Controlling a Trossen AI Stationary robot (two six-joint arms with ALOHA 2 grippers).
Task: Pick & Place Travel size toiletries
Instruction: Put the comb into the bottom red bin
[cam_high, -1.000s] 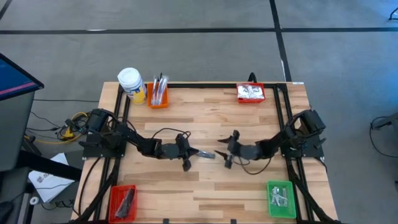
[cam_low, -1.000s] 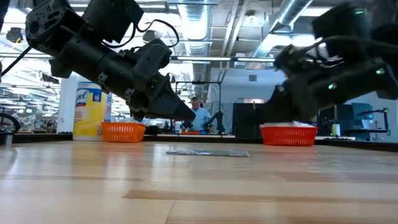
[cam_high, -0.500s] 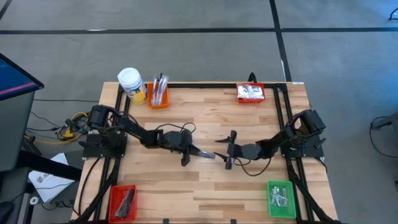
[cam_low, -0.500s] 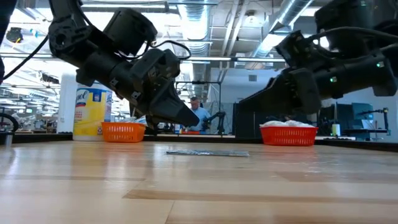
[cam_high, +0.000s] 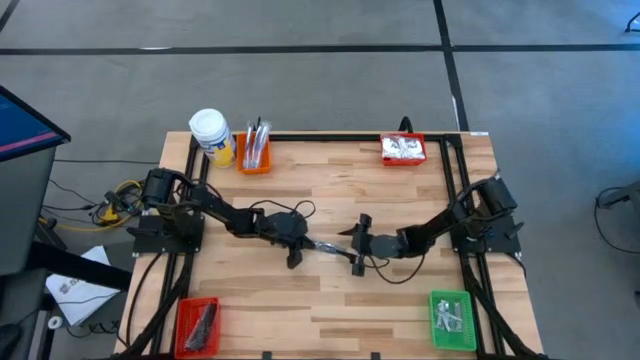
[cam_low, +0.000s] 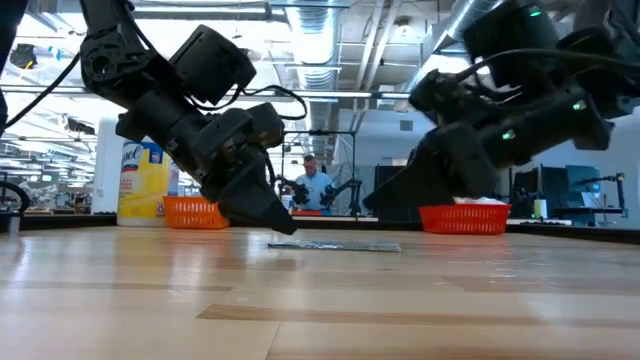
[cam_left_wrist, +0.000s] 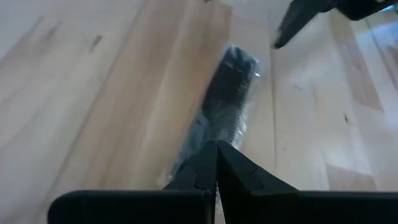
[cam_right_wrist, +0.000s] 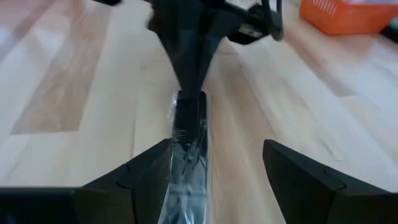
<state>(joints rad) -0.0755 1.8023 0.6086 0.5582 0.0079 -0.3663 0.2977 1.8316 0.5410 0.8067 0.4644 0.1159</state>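
Sachet (cam_high: 332, 247), clear-wrapped dark bar: flat at table (cam_high: 400, 200) centre, long axis nine-to-three. Left gripper (cam_high: 300, 240) at its nine o'clock end, fingers clenched, tip on wrapper. Right gripper (cam_high: 357, 246) at three o'clock end, fingers released, straddling it; the left finger in its wrist view clearly nearer. No legible writing on sachet.

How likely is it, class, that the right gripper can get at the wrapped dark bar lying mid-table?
Probably yes: the right gripper is open with the wrapped dark bar between its fingers, though the shut left gripper sits at the far end.
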